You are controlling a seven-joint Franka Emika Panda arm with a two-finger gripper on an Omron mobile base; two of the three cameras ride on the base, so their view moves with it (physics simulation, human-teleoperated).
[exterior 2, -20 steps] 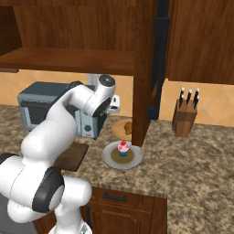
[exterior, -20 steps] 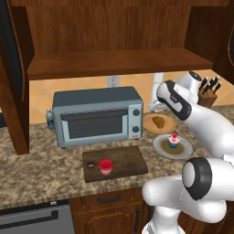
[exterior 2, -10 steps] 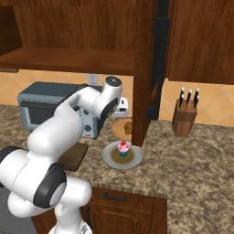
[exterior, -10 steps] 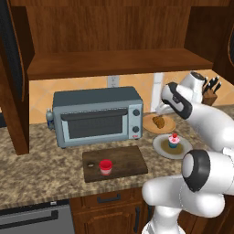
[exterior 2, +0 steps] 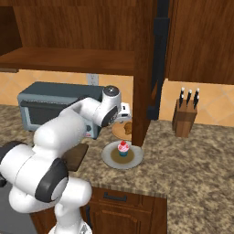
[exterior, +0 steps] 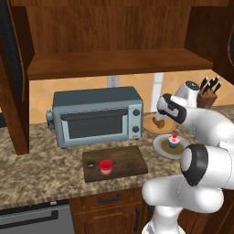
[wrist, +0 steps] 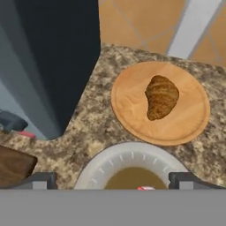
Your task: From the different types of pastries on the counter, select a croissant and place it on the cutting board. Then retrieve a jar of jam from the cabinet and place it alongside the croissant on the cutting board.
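A: Croissant [wrist: 161,96] location?
B: On the round wooden plate [wrist: 128,110] on the granite counter [wrist: 99,128], at one o'clock from the gripper [wrist: 114,180] in the hand view, apart.
A: Gripper condition?
B: Fingers spread wide, empty, above the white plate [wrist: 101,170]. Jam jar [exterior: 105,166] sits on the cutting board [exterior: 128,160].

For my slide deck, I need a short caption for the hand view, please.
Gripper poised above the white plate, the croissant lying on its round wooden plate beside it.
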